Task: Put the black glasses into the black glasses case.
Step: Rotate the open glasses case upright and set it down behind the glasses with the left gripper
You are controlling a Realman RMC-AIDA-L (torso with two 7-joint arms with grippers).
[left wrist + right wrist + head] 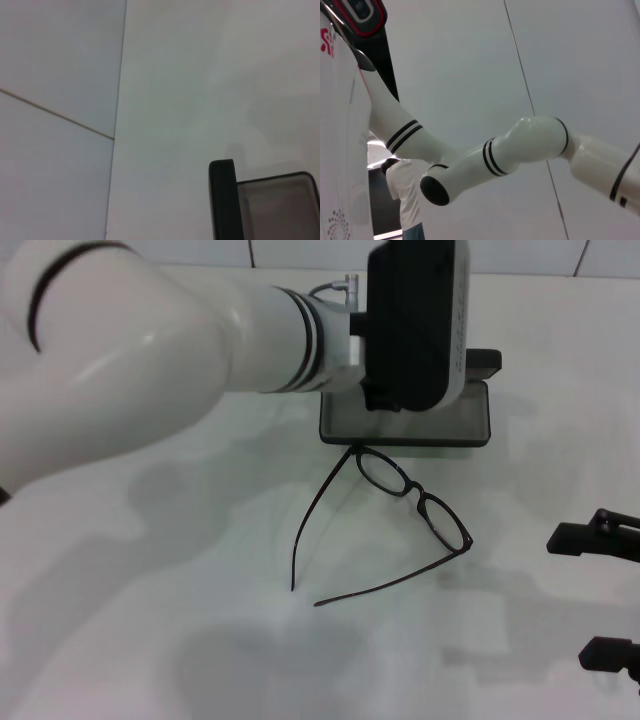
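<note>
Reaching across the worktop [200, 640], the left arm [150, 350] ends in a dark wrist block that hangs over the black glasses case [470, 425] and hides part of its tray. The left tool's own fingers are not visible in any view — cannot tell whether they are apart or together. The case is open in the left tool's grip, just above the worktop, grey lining up, with its lid [485, 362] raised on the far side. The left wrist view catches one rounded corner of the case [275, 205] and its upright black edge.

The black glasses [415, 500] lie on the worktop just on the near side of the case, outside it. Both temple arms are unfolded and point away from the case toward the robot. One lens sits almost against the case's near rim; the other is farther out, toward the right arm's side. Nothing grips the frame.

The right tool [600, 595] sits raised at the worktop's edge, well apart from the case — its two dark fingers are spread, with nothing between them.
</note>
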